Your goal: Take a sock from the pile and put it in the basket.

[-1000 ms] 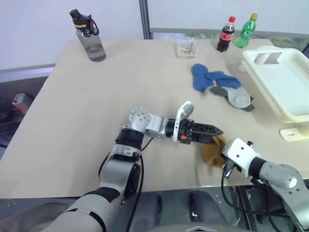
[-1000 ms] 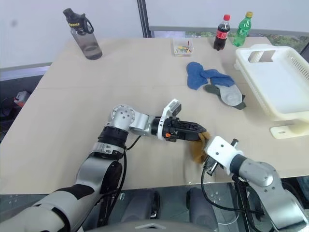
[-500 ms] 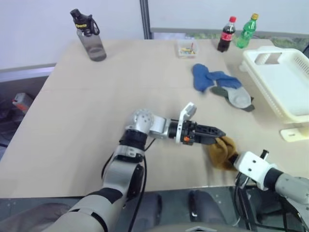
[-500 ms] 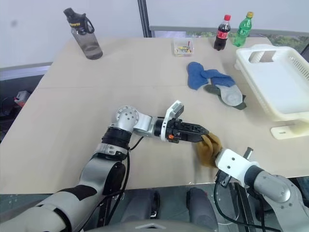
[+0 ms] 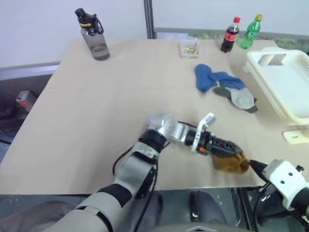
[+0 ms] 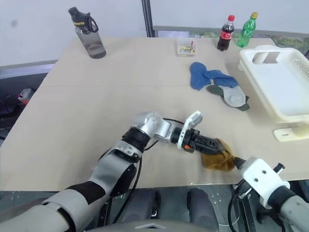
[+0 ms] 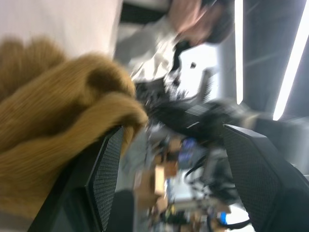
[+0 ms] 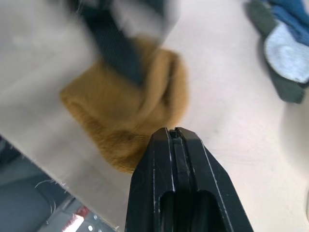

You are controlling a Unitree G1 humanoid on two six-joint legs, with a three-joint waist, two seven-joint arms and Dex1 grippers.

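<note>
On the pale bench (image 5: 96, 106) we see a dark grey sports bottle (image 5: 91, 35) at the far left corner. At the far edge a small clear box (image 5: 190, 48) sits left of a cola bottle (image 5: 230, 35) and a green bottle (image 5: 251, 31), just beside each other.

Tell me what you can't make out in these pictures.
- Small clear box: contents too small, head views.
- Whether the left gripper grips the mustard sock: its fingers hide contact.
- Room beyond the sock, left wrist view: blurred.
- Basket: cut off by right edge.
</note>
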